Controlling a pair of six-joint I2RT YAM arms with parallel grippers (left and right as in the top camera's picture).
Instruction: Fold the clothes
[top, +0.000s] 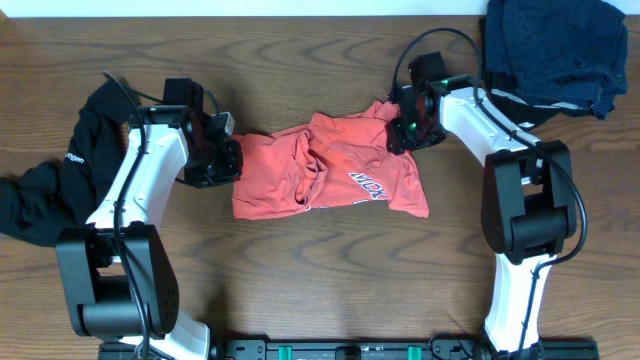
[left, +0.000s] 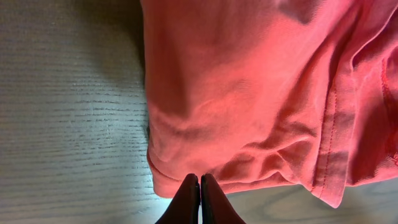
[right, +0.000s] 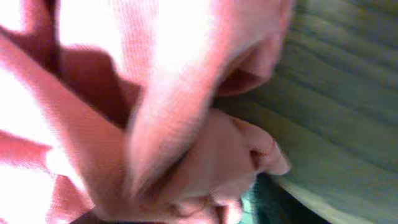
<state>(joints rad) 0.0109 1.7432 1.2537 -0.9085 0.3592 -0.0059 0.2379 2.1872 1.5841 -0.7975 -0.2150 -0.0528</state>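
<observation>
Coral-red T-shirt (top: 330, 170) lies crumpled at mid-table (top: 300, 290), not flat: ridges and folds run through its middle, and the navy-and-white lettering (top: 367, 186) faces up on its right half, toward the near edge. Left gripper (top: 232, 158) sits at the shirt's left edge. In the left wrist view its two dark fingers (left: 189, 202) are pressed together with no gap, tips right at the stitched hem; cannot tell whether cloth is caught between them. Right gripper (top: 405, 125) is at the shirt's far right corner, where the fabric bunches up against it. The right wrist view is blurred and filled with gathered coral cloth; the fingers are hidden, so cannot tell if they are spread or pinching. Black garment (top: 55, 175) lies heaped at the left end of the table, beside the left arm and apart from the shirt. A dark blue garment (top: 555, 45) is piled at the far right corner.
</observation>
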